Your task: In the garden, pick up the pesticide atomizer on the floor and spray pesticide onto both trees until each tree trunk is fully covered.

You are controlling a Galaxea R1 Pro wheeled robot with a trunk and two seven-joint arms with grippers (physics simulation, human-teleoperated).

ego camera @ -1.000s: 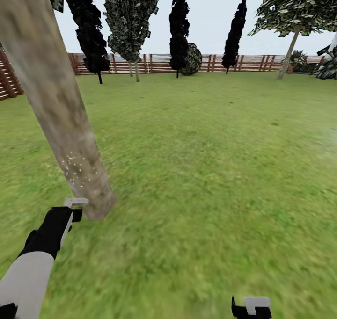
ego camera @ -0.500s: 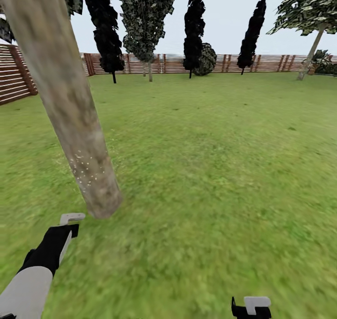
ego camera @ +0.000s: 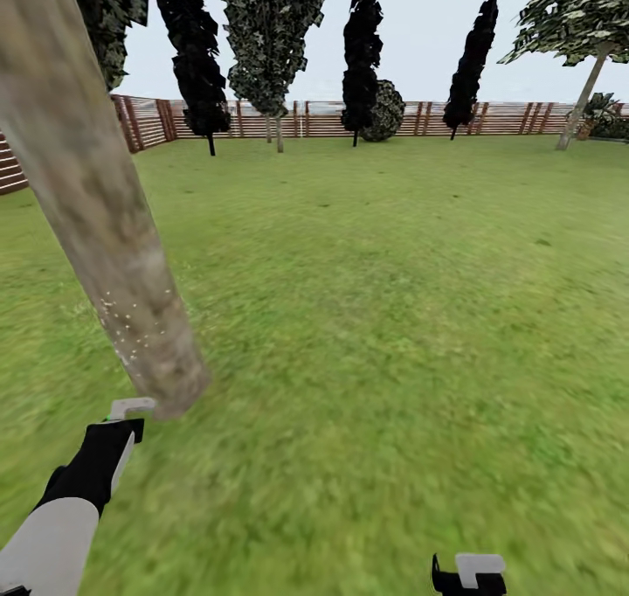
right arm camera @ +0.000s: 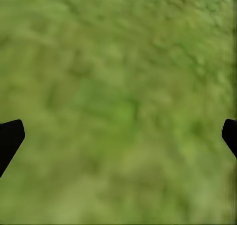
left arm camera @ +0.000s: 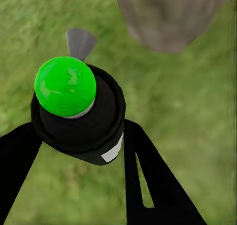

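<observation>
The left wrist view reveals the left gripper (left arm camera: 81,136) clamped on the green-capped pesticide atomizer (left arm camera: 79,111), the speckled tree trunk (ego camera: 105,229) just ahead of it.

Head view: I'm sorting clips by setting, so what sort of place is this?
A simulated fenced garden, it seems: a wide green grass lawn, a brown horizontal-slat wooden fence along the far edge, and black cone-shaped cypresses before it. A thick pale grey-brown mottled tree trunk rises close by.
</observation>
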